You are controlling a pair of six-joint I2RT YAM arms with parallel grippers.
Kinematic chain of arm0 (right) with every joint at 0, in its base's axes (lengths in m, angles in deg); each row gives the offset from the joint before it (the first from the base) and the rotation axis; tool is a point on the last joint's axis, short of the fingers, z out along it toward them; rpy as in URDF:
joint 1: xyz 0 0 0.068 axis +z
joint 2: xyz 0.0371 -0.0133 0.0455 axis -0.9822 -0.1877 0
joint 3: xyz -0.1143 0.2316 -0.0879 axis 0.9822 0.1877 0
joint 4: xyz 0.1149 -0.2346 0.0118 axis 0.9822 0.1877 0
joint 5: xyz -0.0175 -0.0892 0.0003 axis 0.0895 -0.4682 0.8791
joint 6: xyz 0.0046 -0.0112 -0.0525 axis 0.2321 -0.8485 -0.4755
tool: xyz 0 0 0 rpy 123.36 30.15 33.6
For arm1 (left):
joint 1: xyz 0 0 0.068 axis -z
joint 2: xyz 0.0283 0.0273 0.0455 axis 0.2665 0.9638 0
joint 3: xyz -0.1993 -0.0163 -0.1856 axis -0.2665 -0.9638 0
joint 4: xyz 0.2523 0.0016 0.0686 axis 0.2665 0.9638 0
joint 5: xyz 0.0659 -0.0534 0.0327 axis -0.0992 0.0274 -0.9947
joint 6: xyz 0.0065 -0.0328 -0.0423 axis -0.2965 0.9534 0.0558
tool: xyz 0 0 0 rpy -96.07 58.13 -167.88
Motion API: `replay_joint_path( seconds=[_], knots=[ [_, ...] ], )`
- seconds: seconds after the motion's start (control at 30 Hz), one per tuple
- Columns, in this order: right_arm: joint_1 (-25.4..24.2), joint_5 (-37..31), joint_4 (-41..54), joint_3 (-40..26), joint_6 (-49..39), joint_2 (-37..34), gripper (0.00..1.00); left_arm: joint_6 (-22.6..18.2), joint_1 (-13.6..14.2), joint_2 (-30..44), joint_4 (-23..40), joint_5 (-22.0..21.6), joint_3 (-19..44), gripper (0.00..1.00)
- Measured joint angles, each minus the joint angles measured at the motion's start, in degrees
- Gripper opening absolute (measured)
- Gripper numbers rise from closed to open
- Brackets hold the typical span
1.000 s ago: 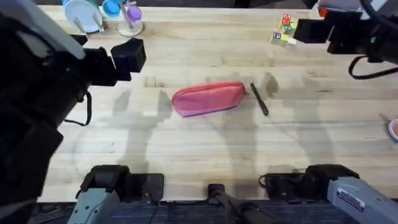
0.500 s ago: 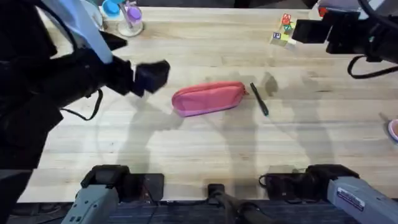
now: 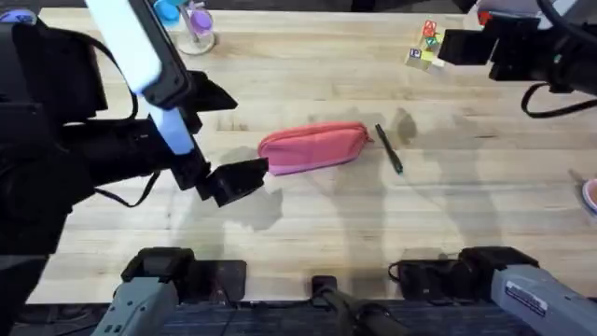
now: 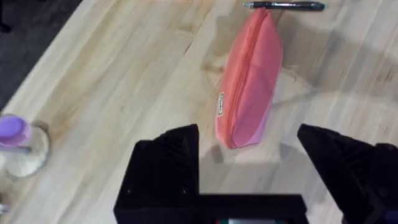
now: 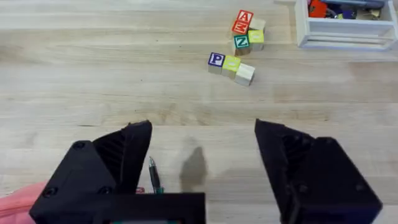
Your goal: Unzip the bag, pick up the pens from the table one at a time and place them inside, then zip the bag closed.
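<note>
The pink bag (image 3: pixel 312 147) lies zipped in the middle of the table (image 3: pixel 308 233). A dark pen (image 3: pixel 389 149) rests just off its right end. My left gripper (image 3: pixel 238 180) hovers open just left of and nearer than the bag's left end, holding nothing. In the left wrist view the bag (image 4: pixel 249 81) stretches away between the spread fingers of the left gripper (image 4: pixel 249 171), with the pen (image 4: pixel 285 5) beyond it. My right gripper (image 3: pixel 459 47) hangs open at the far right. Its wrist view shows the right gripper (image 5: pixel 202 171) well to the right of the pen's tip (image 5: pixel 153 177) and the bag's corner (image 5: pixel 18 205).
Lettered toy blocks (image 3: pixel 424 47) sit at the far right, next to a white tray (image 5: pixel 345 28). Cups and a purple-topped holder (image 3: pixel 191 23) stand at the far left corner. A pink dish edge (image 3: pixel 590 194) shows at the right border.
My left arm has swung down and forward from the far left, bringing its gripper beside the bag's left end. The right arm, bag and pen have not moved.
</note>
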Motion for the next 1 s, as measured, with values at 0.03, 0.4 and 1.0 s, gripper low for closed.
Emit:
replay_joint_path(
  seconds=[0.03, 0.4, 1.0],
  knots=[
    [0.00, 0.00, 0.00, 0.00, 0.00, 0.00, 0.996, -0.85, 0.00, 0.00, -0.10, -0.01, 0.00, 0.993],
    [0.00, 0.00, 0.00, 0.00, 0.00, 0.00, 0.996, -6.36, 0.00, 0.00, -0.78, 0.39, 0.00, 0.993],
    [0.00, 0.00, 0.13, 0.00, 0.00, 0.00, 0.996, -10.53, 0.00, 13.37, -0.91, 0.70, 0.00, 0.993]
  ],
)
